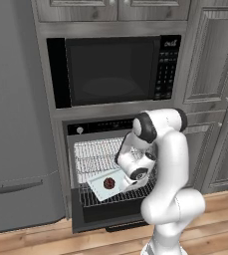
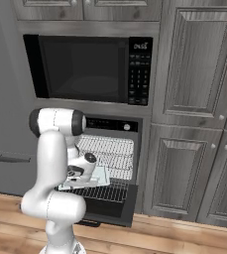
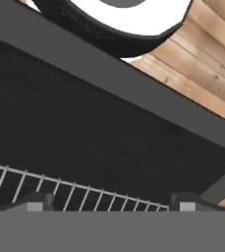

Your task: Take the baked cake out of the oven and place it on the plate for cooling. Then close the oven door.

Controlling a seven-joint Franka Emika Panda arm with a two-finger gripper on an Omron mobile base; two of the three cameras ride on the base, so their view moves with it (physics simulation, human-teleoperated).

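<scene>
The oven (image 1: 101,126) stands open, its door (image 1: 103,219) dropped flat. On the lower wire rack (image 1: 98,197) lies a pale square tray (image 1: 98,187) carrying the small dark reddish-brown cake (image 1: 109,184). My gripper (image 1: 127,184) hangs just right of the cake, over the tray's right edge, pointing down. In the hand view my gripper (image 3: 111,203) is open, its fingertips (image 3: 35,202) far apart with nothing between them, above the rack wires (image 3: 74,189) and the dark door (image 3: 84,128). The plate is out of view.
A black microwave (image 1: 110,69) sits above the oven. Grey cabinet doors (image 2: 192,124) stand to the right, a grey fridge front (image 1: 13,124) to the left. The upper rack (image 2: 107,149) sits just behind my hand. Wooden floor (image 1: 46,239) lies below the door.
</scene>
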